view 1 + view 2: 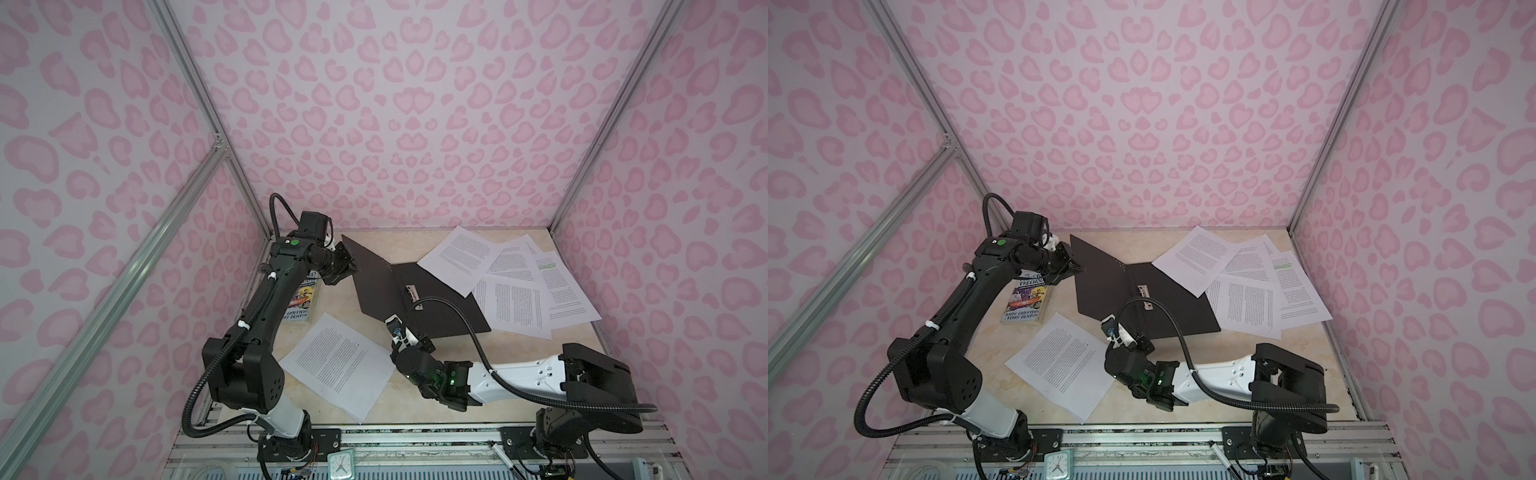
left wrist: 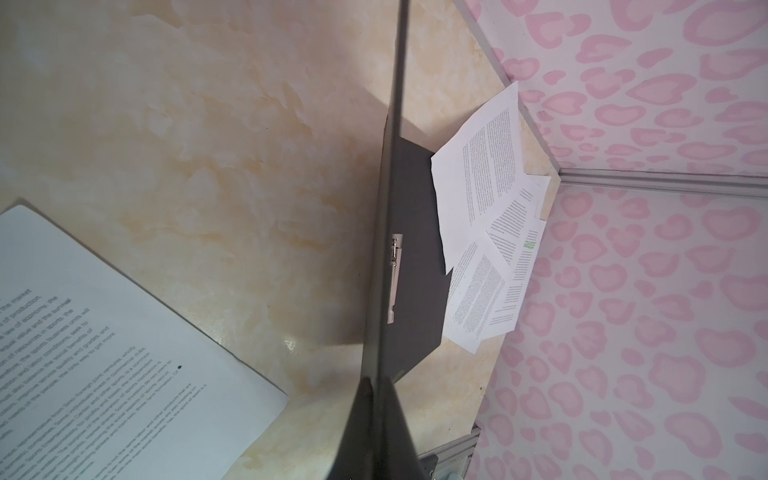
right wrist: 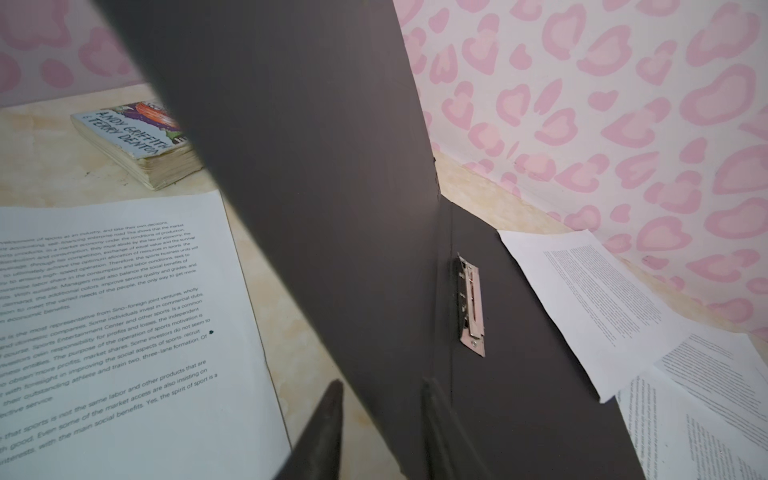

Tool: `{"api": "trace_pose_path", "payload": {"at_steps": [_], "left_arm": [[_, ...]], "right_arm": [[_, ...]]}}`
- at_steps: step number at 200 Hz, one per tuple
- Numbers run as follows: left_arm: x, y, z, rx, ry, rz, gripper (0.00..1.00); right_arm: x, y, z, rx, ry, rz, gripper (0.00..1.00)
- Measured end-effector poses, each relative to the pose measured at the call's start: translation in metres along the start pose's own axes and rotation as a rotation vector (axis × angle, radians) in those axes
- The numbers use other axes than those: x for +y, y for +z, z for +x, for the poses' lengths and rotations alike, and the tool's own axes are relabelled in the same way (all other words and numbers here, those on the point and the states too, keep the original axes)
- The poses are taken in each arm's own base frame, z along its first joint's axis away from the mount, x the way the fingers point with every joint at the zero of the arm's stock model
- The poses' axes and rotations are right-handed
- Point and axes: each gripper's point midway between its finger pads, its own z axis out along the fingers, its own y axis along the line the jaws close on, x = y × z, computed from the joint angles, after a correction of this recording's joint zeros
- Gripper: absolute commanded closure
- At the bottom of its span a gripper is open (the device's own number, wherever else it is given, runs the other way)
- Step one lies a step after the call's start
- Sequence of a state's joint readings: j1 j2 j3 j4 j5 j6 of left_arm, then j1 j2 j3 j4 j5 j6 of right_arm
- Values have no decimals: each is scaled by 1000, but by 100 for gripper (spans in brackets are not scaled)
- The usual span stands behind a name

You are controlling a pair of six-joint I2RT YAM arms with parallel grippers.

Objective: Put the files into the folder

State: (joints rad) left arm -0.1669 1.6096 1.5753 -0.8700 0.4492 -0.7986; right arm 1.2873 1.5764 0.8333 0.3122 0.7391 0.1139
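The black folder (image 1: pixel 451 309) lies open mid-table, its metal clip (image 1: pixel 411 291) beside the spine. Its cover (image 1: pixel 1113 286) stands raised. My left gripper (image 1: pixel 350 266) is shut on the cover's far left edge, seen edge-on in the left wrist view (image 2: pixel 376 386). My right gripper (image 1: pixel 409 332) is open at the folder's near edge, and the cover's lower corner passes loosely between its fingers (image 3: pixel 382 384). Several files (image 1: pixel 515 286) overlap at the back right, partly on the folder's right half, one with a green line (image 1: pixel 545 266). Another sheet (image 1: pixel 338 365) lies at the front left.
A colourful paperback book (image 1: pixel 1027 299) lies by the left wall, partly under my left arm. Pink patterned walls close in three sides. A small clock (image 1: pixel 340 465) and a pen (image 1: pixel 505 459) sit on the front rail.
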Motion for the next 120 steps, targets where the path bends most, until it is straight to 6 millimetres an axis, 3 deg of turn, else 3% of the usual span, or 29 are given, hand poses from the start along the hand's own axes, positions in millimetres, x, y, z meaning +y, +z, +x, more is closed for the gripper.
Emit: {"api": "trace_pose_path", "payload": {"at_steps": [37, 72, 93, 120], "left_arm": [[14, -11, -13, -19, 8, 14, 97], [27, -11, -9, 16, 60, 23, 97], [28, -11, -6, 36, 119, 31, 97], [40, -15, -1, 39, 158, 3, 97]], "right_arm": [[-12, -20, -38, -14, 102, -139, 2], [-37, -34, -62, 6, 201, -279, 3], [-70, -22, -55, 55, 304, -281, 5], [-125, 7, -17, 174, 467, -177, 6]]}}
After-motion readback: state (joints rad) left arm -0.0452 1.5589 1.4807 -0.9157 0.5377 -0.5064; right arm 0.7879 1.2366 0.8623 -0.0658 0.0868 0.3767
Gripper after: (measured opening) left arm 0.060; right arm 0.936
